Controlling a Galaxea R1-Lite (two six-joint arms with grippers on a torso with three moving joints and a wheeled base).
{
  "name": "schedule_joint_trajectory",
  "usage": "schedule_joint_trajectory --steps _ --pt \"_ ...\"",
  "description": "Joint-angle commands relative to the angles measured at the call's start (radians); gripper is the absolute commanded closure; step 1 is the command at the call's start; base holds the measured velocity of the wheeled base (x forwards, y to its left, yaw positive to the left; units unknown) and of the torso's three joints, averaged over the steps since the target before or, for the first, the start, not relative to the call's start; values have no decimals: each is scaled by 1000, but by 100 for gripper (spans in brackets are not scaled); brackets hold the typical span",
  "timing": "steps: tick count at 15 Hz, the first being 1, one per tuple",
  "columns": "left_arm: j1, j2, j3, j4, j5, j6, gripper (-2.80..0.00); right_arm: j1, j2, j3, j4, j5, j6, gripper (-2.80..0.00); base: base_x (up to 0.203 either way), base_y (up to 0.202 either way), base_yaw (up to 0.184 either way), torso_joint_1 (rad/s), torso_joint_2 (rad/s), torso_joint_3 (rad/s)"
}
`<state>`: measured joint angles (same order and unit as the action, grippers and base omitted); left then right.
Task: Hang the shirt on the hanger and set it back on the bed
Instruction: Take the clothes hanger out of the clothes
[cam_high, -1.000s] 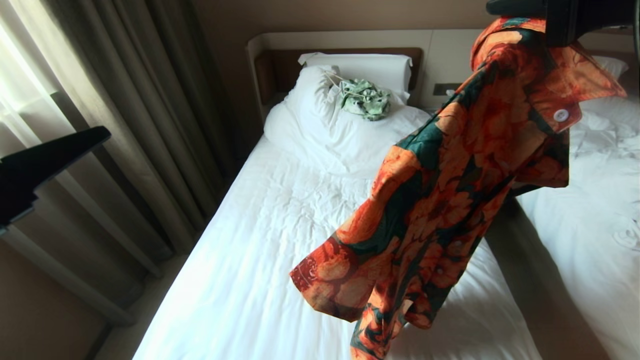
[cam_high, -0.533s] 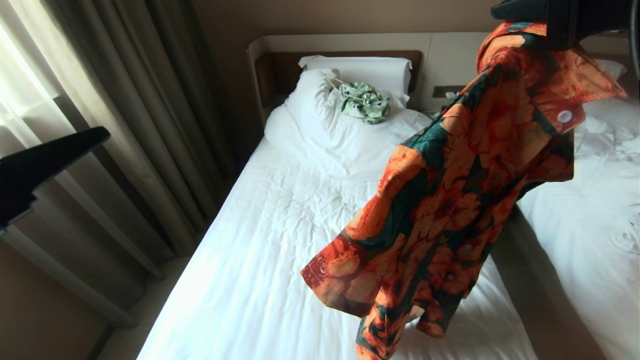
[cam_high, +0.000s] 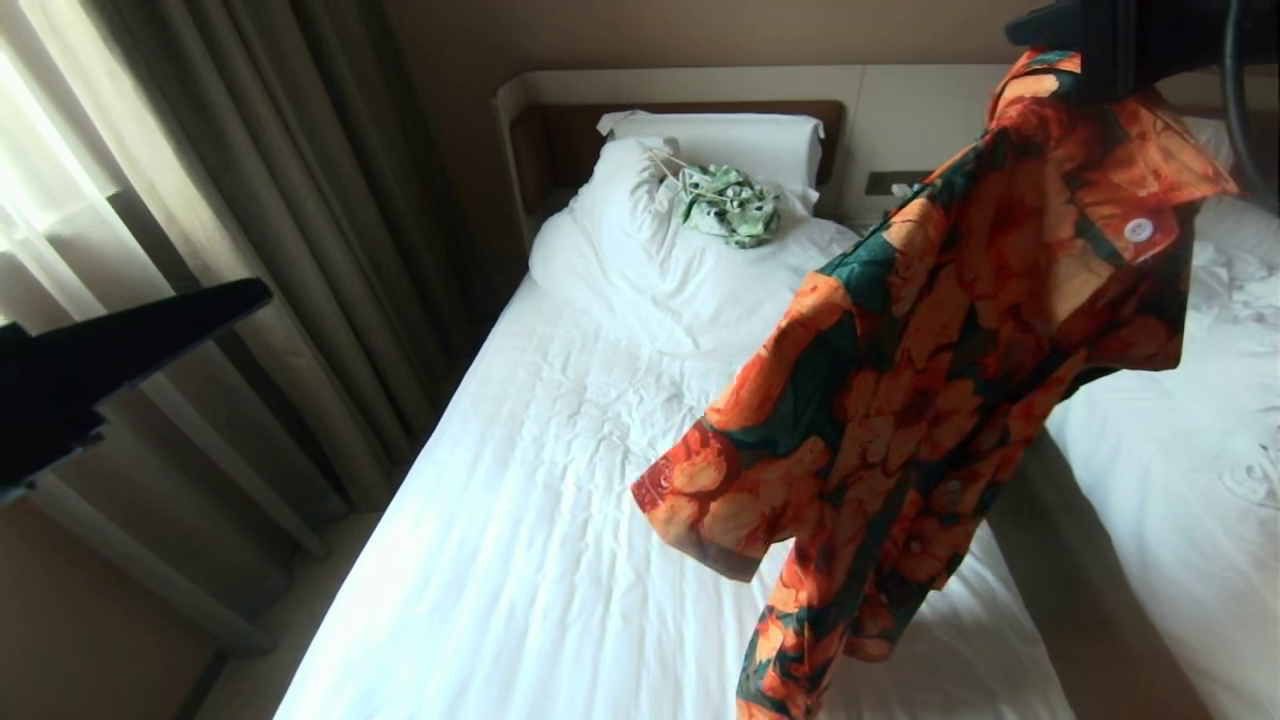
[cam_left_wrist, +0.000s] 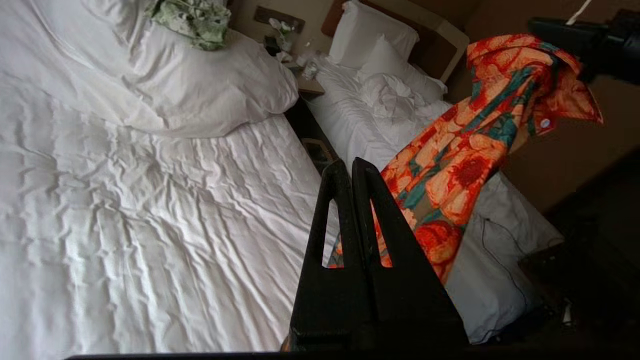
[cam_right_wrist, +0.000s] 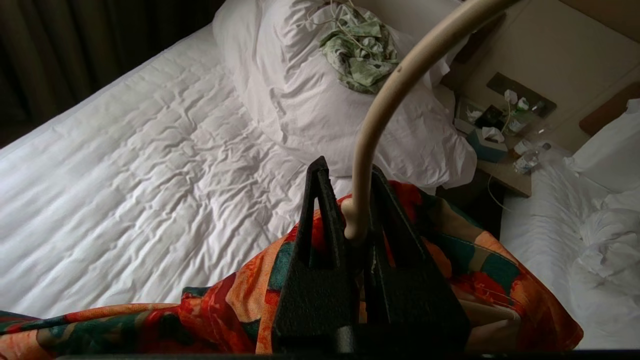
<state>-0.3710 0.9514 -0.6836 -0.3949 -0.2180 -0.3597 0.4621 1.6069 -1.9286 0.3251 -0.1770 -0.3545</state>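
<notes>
Bed (cam_high: 520, 560) unchanged; shirt (cam_high: 930, 380) shifted right, right claw (cam_right_wrist: 350, 210) still gripping hanger (cam_right_wrist: 395, 95)

Daylight is coming through the curtains (cam_high: 150, 200) at nine o'clock, glaring on the bed (cam_high: 520, 520); walls are staying dim, and wrist views are darkening toward their corners.

One shirt (cam_high: 930, 330), one hanger (cam_right_wrist: 395, 95), two beds (cam_high: 560, 480) (one rumpled), two pincers (cam_left_wrist: 350, 172)

Left gripper (cam_left_wrist: 350, 167) — matte black; long tapered fingers (cam_left_wrist: 330, 220) with triangular cutouts.
</notes>
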Motion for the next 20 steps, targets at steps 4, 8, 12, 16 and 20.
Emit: schedule_joint_trajectory --steps 4,8,12,16,20 --pt "-128 136 -22 3 57 66 0 3 74 -38 -80 -75 10 0 0 0 0 0 0 0" --pt "-155 200 -40 -4 57 116 0 1 151 -41 -211 -116 9 0 0 0 0 0 0 0" --pt "-157 290 -17 -138 52 155 -280 6 197 -44 -231 -116 9 0 0 0 0 0 0 0" --pt "-225 408 1 -164 59 160 -280 3 206 -44 -259 -116 9 0 0 0 0 0 0 0" --pt "-245 569 16 -370 58 163 -280 1 203 -44 -259 -114 11 0 0 0 0 0 0 0"
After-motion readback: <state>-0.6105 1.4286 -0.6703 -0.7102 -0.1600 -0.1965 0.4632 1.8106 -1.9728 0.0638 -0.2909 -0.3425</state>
